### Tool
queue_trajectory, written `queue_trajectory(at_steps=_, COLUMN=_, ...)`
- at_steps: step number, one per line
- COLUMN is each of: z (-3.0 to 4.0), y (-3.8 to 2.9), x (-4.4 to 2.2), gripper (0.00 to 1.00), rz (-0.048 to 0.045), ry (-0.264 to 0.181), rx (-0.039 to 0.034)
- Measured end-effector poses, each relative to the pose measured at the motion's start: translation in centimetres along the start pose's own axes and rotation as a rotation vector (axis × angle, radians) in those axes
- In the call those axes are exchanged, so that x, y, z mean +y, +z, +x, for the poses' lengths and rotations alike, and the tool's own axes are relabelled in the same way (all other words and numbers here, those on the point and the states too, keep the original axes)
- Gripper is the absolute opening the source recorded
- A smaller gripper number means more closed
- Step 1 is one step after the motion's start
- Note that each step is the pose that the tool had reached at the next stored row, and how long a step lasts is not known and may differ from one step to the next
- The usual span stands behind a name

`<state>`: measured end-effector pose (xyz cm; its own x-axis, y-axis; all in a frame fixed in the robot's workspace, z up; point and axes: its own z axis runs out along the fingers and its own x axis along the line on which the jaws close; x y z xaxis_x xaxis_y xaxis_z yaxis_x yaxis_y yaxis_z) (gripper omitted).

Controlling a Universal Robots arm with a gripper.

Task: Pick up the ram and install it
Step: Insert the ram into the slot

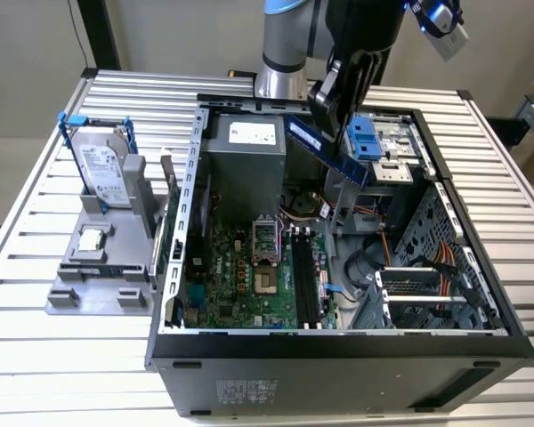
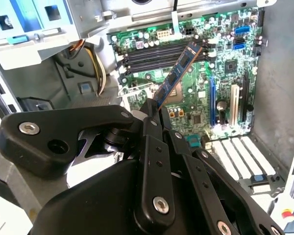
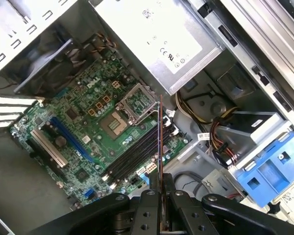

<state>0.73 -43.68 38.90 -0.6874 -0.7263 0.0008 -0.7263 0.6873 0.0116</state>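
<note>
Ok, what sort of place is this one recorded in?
Probably a robotics lab bench for PC assembly: an open computer case lies on a slatted metal table, a grey fixture beside it holds a hard drive, and the end effector grips the ram above the motherboard.

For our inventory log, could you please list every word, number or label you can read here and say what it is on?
Little can be quoted with confidence.
Power supply: white label, print too small to read.
Hard drive: label, too small to read.
Motherboard: "DELL" logo; other white markings, too small to read.
Computer case: sticker, too small to read.
Memory stick in the gripper: no legible print.
</note>
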Motion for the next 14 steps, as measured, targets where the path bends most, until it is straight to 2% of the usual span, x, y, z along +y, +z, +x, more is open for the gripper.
queue_trajectory(at_steps=14, z=0.00, y=0.00, x=0.00, gripper=0.00, rz=-0.0001, ry=0.075, rx=-0.0008)
